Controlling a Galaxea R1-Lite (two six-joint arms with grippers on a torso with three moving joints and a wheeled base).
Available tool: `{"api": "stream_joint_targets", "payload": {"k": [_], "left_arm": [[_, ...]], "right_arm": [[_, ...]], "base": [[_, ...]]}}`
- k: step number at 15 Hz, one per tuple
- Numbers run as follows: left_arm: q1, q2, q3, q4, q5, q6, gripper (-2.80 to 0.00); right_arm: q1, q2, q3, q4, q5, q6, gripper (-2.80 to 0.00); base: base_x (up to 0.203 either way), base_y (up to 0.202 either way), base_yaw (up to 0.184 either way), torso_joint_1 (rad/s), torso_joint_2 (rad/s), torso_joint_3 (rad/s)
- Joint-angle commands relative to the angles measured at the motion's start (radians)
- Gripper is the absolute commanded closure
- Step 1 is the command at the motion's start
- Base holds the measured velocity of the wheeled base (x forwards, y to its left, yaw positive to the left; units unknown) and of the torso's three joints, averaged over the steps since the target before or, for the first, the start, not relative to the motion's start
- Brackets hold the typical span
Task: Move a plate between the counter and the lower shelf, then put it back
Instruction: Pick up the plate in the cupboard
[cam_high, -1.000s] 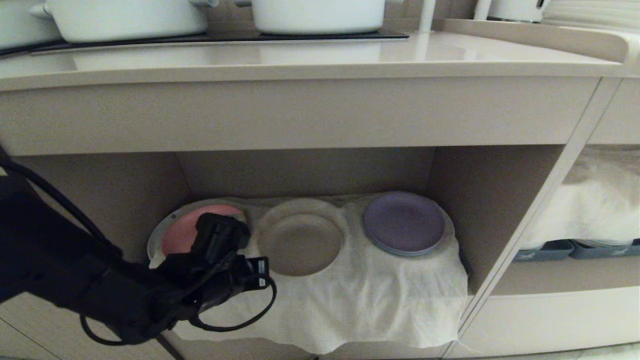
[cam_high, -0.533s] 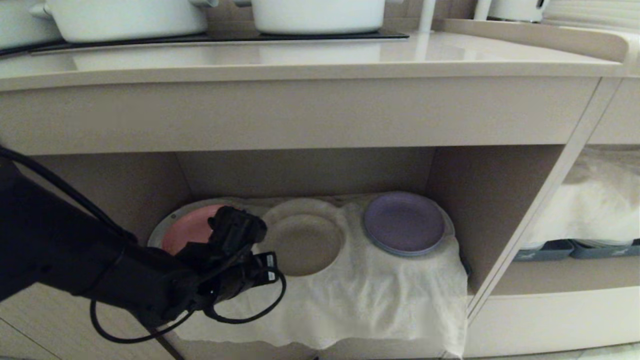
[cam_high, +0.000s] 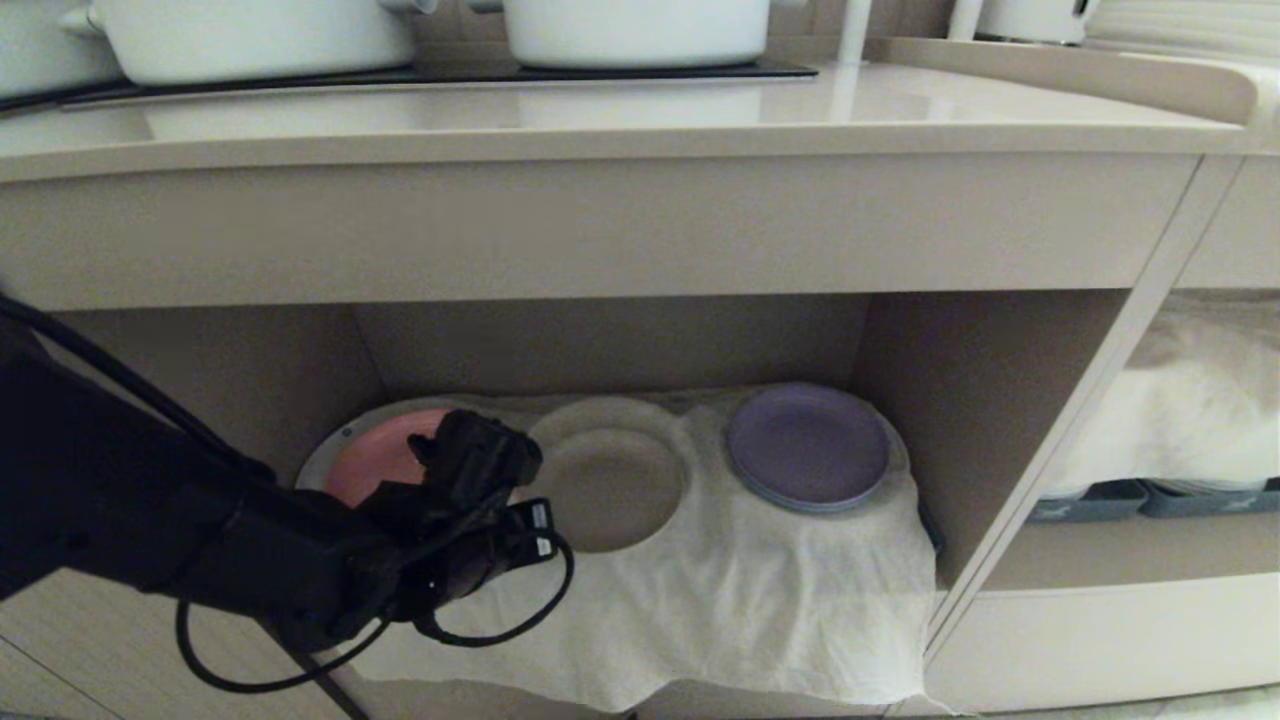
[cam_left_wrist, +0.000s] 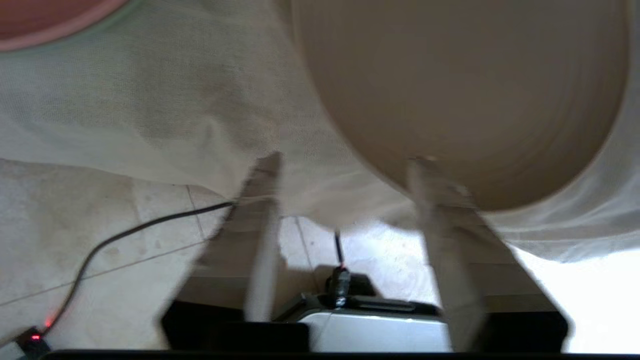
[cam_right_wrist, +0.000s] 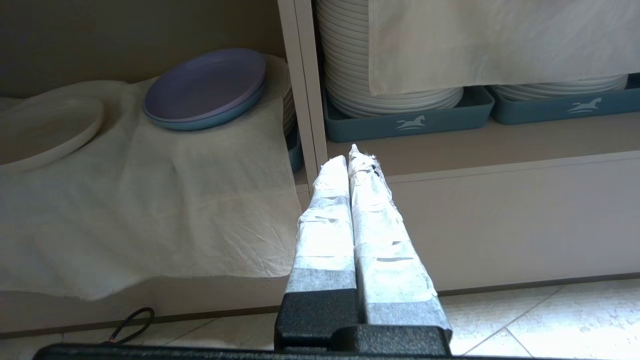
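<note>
Cream and matte, the plate (cam_high: 608, 487) lies flat on the cloth (cam_high: 760, 600) in the lower shelf (cam_high: 970, 400), between a pink plate (cam_high: 375, 462) on its left and a purple plate (cam_high: 808, 446) on its right, apart from both. The cloth is wrinkled and hangs over the shelf's near edge. Above, the bench (cam_high: 620, 120) carries white pots (cam_high: 250, 35) on a black glass panel (cam_high: 420, 75).

The left hand (cam_left_wrist: 345, 170) sits at the near left edge of the plate, its fingers (cam_left_wrist: 260, 210) spread partway. In the left wrist view one finger lies over the cloth beside the plate and the other reaches the plate's near rim; whether it touches the rim I cannot tell. Nothing is gripped. In the head view the black left arm (cam_high: 200, 540) comes in from the lower left, covering part of the pink plate.

The right hand (cam_right_wrist: 352, 155) hangs low in front of the divider (cam_right_wrist: 300, 95) between the two niches, its taped fingers pressed together and empty. To its right, stacked white plates (cam_right_wrist: 390, 90) stand in blue-grey trays (cam_right_wrist: 410, 122) under another cloth.
</note>
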Motion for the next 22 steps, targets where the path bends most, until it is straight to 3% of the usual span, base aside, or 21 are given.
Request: {"api": "stream_joint_targets", "payload": {"k": [1, 6, 12, 22], "left_arm": [[-0.02, 0.0, -0.004, -0.003, 0.016, -0.021, -2.8], [-0.054, 0.065, -0.075, 0.042, 0.141, -0.09, -2.8], [-0.073, 0.089, -0.209, 0.27, 0.162, -0.276, -2.8], [-0.046, 0.166, -0.263, 0.266, 0.164, -0.287, -2.8]], "right_arm": [[0.0, 0.0, 0.0, 0.0, -0.001, 0.001, 0.0], [0.0, 0.001, 0.0, 0.0, 0.0, 0.001, 0.0], [0.0, 0.002, 0.0, 0.0, 0.0, 0.001, 0.0], [0.0, 0.0, 0.0, 0.0, 0.0, 0.001, 0.0]], "base": [[0.0, 0.0, 0.0, 0.0, 0.0, 0.0], [0.0, 0.0, 0.0, 0.0, 0.0, 0.0], [0.0, 0.0, 0.0, 0.0, 0.0, 0.0], [0.0, 0.0, 0.0, 0.0, 0.0, 0.0]]}}
